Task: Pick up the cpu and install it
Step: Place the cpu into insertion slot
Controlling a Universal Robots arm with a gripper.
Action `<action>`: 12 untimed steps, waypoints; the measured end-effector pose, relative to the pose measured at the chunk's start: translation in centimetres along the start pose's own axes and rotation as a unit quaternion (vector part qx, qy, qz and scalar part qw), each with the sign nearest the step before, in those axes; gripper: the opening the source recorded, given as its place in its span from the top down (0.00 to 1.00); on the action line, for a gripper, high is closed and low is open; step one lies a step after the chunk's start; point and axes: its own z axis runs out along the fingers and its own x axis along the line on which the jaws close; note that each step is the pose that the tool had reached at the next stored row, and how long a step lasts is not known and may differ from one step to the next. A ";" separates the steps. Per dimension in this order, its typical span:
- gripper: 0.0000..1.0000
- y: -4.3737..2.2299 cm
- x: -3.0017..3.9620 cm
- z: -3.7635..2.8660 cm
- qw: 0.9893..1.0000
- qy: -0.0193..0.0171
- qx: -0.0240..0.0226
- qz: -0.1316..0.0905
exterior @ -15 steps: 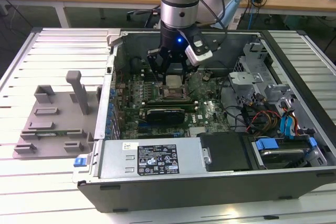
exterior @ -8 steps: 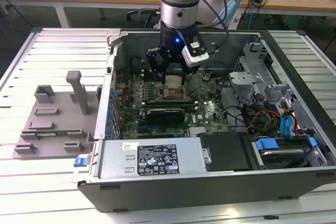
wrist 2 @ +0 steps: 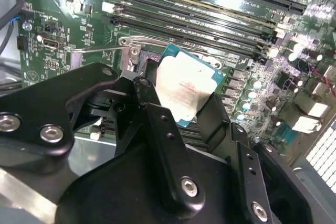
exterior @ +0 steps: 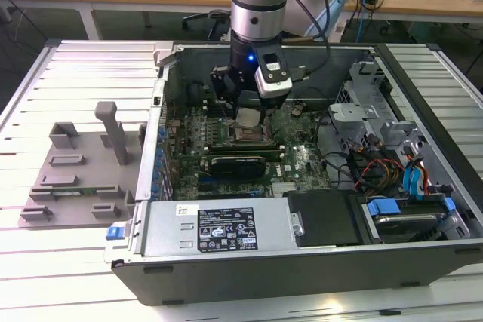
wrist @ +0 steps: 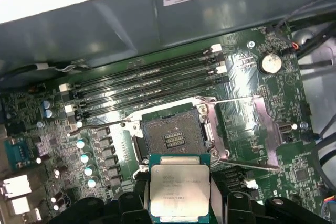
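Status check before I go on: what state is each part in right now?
cpu: held near the socket, not seated.
gripper: jaws shut on the cpu's edges.
socket: open, empty, contacts exposed.
load plate: swung open beside the socket.
memory slots: empty.
computer case: lying open, inside exposed.

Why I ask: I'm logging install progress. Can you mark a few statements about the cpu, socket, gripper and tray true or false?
1. The gripper holds the cpu. True.
2. The cpu is seated in the socket. False: the socket is bare, and the cpu hangs in the gripper beside it in the first wrist view.
3. The socket's plate is closed. False: it is swung open to one side.
4. The tray lies outside the case, at the exterior view's left. True.
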 end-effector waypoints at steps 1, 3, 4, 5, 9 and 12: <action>0.45 0.00 0.00 0.01 1.000 0.000 0.000 0.008; 0.45 0.00 0.00 0.01 1.000 0.001 0.000 0.016; 0.45 0.00 0.00 0.02 1.000 0.001 0.000 0.024; 0.45 0.00 0.00 0.02 1.000 0.001 0.001 0.030; 0.45 0.00 0.00 0.04 0.999 0.002 0.001 0.049; 0.45 0.00 0.00 0.06 0.997 0.003 0.001 0.072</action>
